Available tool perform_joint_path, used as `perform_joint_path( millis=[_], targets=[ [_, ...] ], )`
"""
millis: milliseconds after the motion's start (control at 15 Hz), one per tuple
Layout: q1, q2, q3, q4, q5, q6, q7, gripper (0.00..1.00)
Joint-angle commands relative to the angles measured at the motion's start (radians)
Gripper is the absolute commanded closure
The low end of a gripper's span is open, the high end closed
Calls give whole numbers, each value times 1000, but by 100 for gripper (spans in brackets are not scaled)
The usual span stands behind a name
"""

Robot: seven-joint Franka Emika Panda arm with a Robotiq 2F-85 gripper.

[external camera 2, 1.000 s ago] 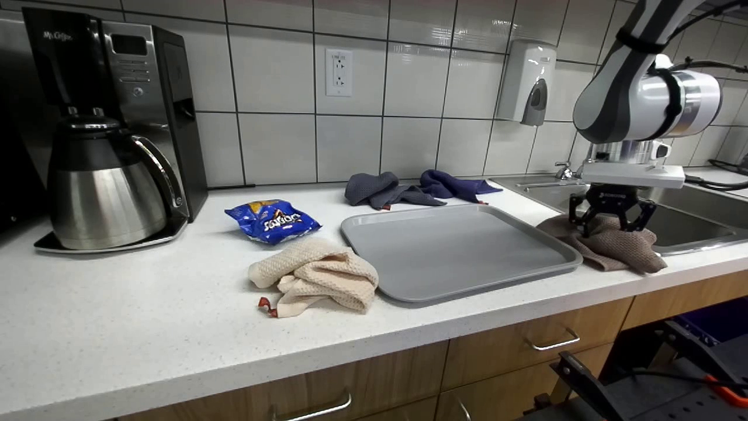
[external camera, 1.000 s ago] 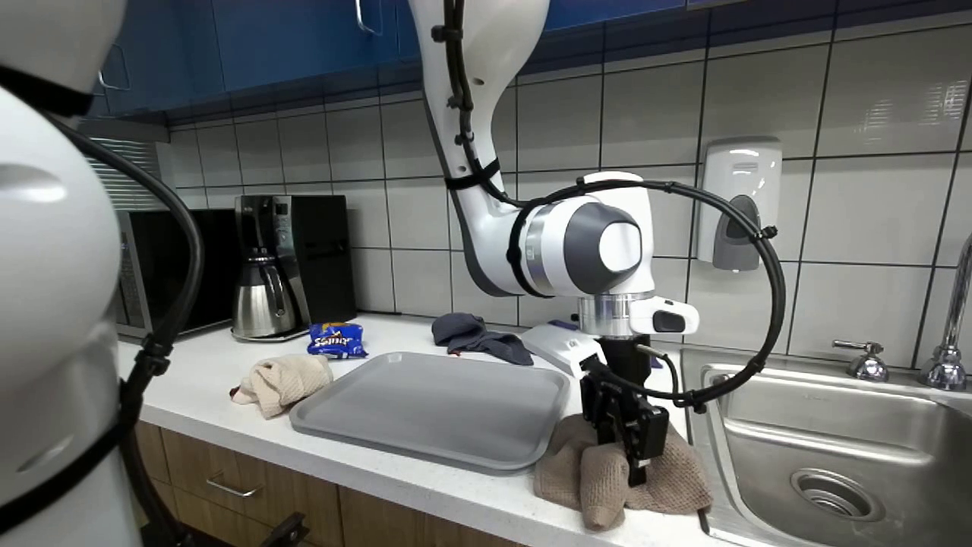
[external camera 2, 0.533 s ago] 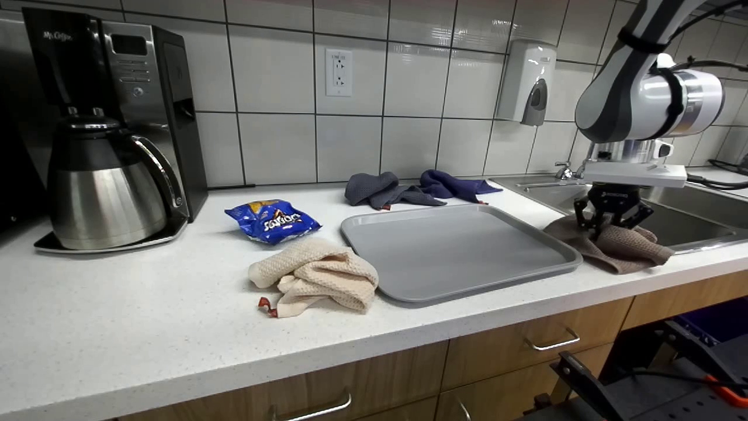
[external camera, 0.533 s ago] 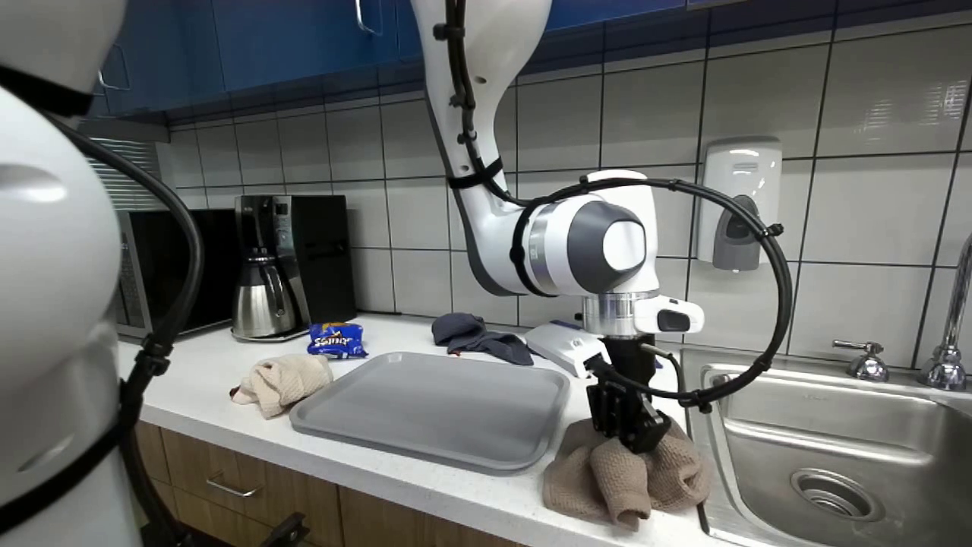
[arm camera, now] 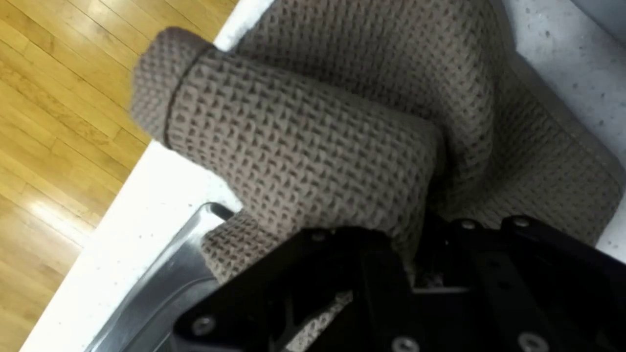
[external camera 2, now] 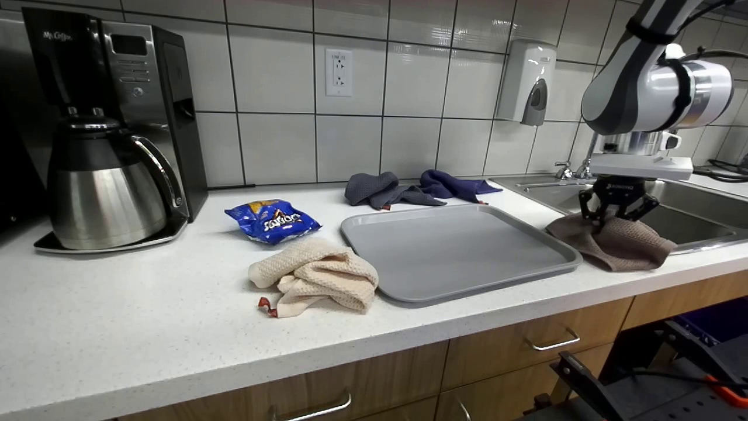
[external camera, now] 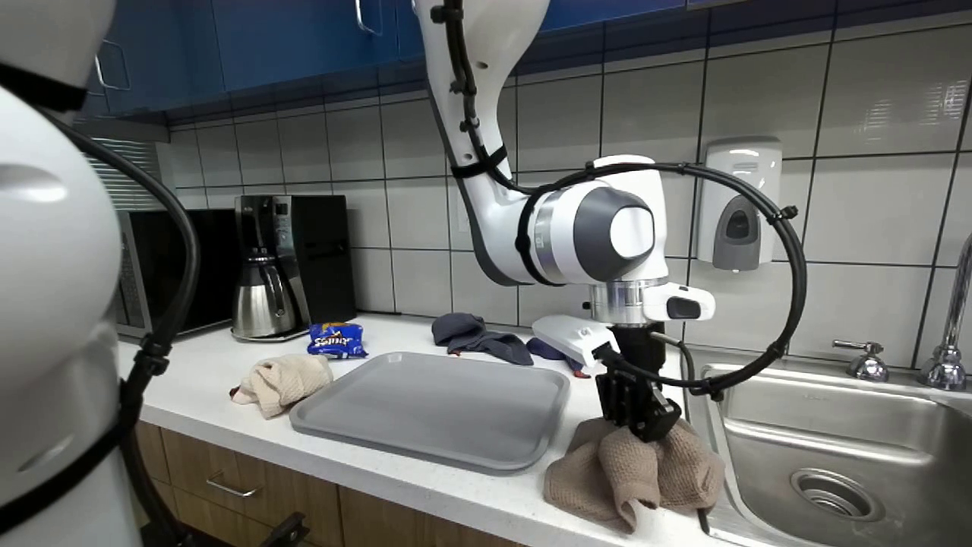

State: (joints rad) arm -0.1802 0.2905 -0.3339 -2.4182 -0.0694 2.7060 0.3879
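On a speckled white countertop [external camera 2: 146, 327] in an exterior view, a crumpled brown waffle-weave cloth [external camera 2: 634, 242] is lying just right of a flat gray plastic tray [external camera 2: 459, 251]. In the wrist view, black jaws are standing nearly together, pinching the cloth's fold.

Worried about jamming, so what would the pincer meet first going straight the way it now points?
Pointing down, the pincer would probably first meet more of the brown towel it grips, then the white countertop; the clearance is hidden.
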Motion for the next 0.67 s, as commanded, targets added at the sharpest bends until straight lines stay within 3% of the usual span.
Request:
perform_joint_path(
  millis=[0, 600],
  targets=[
    [13, -93, -15, -26, -12, -35, -18, 97],
    [12, -271, 8, -68, -127, -101, -24, 97]
  ],
)
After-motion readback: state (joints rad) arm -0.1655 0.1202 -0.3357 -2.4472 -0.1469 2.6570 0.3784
